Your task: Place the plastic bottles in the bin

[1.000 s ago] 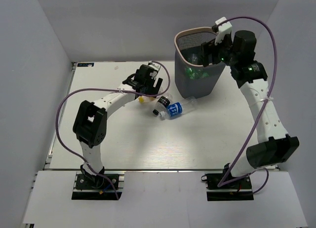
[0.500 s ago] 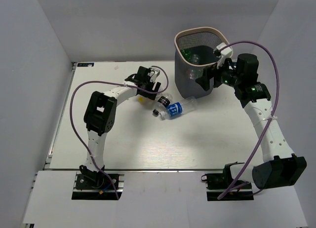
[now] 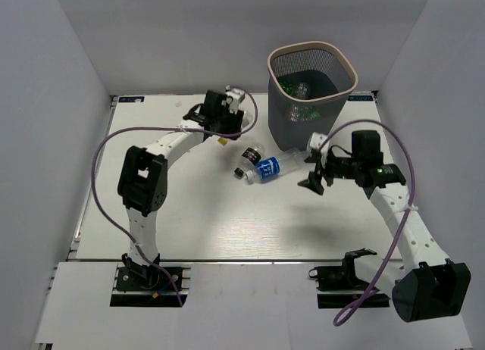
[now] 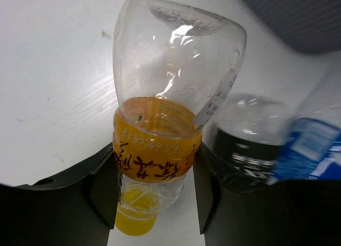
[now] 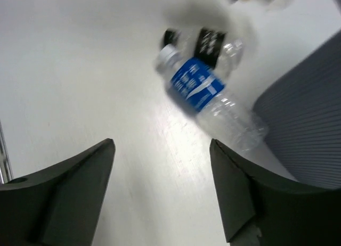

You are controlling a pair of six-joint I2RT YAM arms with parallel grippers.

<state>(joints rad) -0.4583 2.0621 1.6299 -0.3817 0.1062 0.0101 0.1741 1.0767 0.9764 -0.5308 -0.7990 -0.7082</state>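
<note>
My left gripper (image 4: pixel 154 187) is shut on a clear plastic bottle (image 4: pixel 170 70) with an orange label and a yellow cap, holding it by the neck end. In the top view this gripper (image 3: pixel 222 129) is at the back left of the table. Two more bottles lie together on the table, one black-labelled (image 3: pixel 247 159) and one blue-labelled (image 3: pixel 273 167). My right gripper (image 3: pixel 314 176) hangs open just right of them, with the blue-labelled bottle (image 5: pixel 200 89) ahead of its fingers. The dark mesh bin (image 3: pixel 350 66) stands at the back and holds green bottles (image 3: pixel 292 85).
The bin's mesh wall (image 5: pixel 309 113) rises close on the right of the right wrist view, and the blue-labelled bottle's base lies against it. In the left wrist view the black-labelled bottle (image 4: pixel 245 150) lies beside the held one. Grey walls enclose the table.
My left gripper has shut on the yellow-capped bottle. My right arm has left the bin's rim and come down over the table, toward the blue-labelled bottle, with its jaws still open.
</note>
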